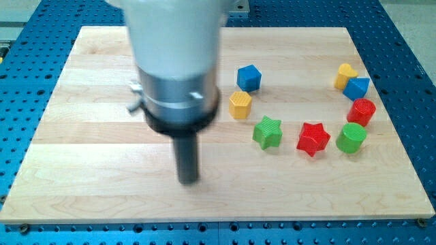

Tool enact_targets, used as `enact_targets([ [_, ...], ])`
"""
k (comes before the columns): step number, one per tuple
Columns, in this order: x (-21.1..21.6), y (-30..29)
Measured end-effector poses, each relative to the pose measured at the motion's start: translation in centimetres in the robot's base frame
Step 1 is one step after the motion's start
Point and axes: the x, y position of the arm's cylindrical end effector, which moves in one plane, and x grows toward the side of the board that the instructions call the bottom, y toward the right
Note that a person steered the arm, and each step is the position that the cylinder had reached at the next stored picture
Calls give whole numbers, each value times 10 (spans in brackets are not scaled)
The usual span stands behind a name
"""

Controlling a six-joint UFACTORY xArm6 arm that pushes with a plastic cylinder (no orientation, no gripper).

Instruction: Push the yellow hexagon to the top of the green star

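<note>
The yellow hexagon lies on the wooden board, just up and to the left of the green star; the two are close, nearly touching. My tip is at the end of the dark rod, left of both blocks and lower in the view, apart from them. It touches no block.
A blue cube sits above the yellow hexagon. A red star and a green cylinder lie right of the green star. A red cylinder, a blue block and a yellow block cluster at the right.
</note>
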Motion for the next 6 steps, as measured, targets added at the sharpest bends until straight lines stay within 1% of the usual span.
enact_targets([
  [1,-91,-36],
  [2,-119,36],
  [3,-143,52],
  [5,-122,99],
  [6,-122,116],
])
